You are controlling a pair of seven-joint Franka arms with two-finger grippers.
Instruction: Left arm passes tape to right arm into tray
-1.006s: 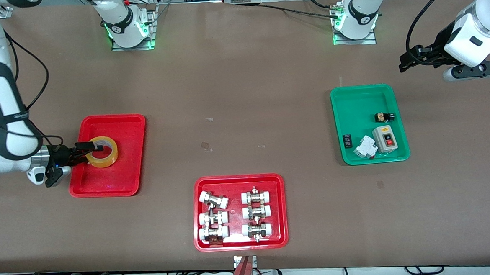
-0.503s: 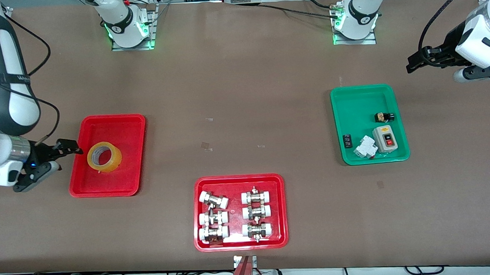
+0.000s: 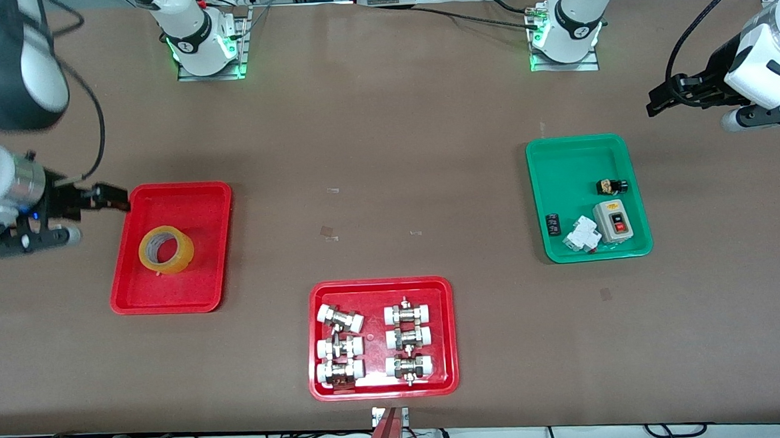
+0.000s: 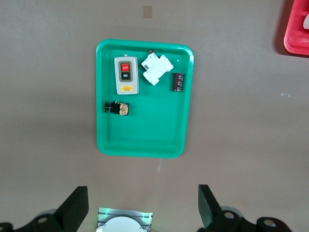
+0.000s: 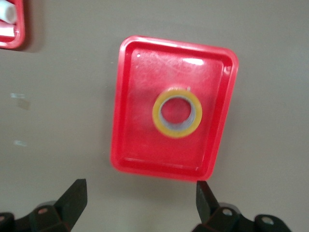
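- Flat in the red tray [image 3: 197,289], near the middle, lay the tape [image 3: 166,249].
- Right gripper [image 3: 112,197] hung beside the tray's rim, jaws spread, empty.
- Left gripper [image 3: 658,97] waited, wide apart, empty.

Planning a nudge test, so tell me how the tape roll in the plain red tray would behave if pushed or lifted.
The tape lies flat in the tray, core hole up, so a push would probably slide it, not roll it. The tray's glossy floor suggests it would slide easily until the low rim stops it. Its thick wound ring looks stiff, likely keeping shape when gripped.
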